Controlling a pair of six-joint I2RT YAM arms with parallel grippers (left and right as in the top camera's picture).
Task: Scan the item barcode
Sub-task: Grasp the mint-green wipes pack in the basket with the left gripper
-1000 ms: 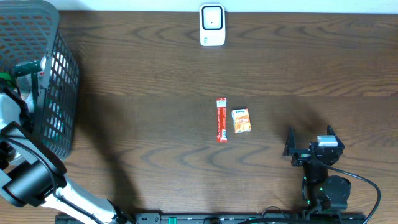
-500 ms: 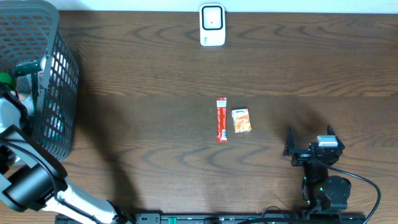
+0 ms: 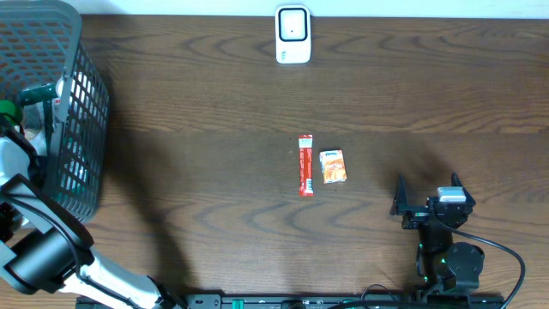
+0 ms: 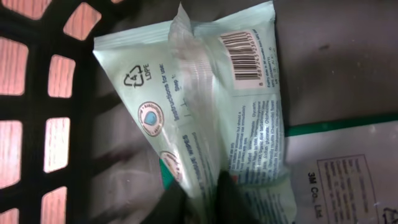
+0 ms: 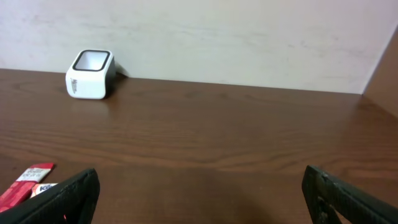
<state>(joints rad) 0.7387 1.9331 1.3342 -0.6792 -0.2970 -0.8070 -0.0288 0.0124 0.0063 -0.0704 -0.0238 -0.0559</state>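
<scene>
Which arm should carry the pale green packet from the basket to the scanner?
Left. The left gripper is shut on the pale green packet inside the basket. The right gripper sits open and empty on the right side of the table.

The left gripper is closed on the lower end of a pale green packet. The packet lies in a black basket, its barcode facing up. A white pack lies just beside it.
</scene>
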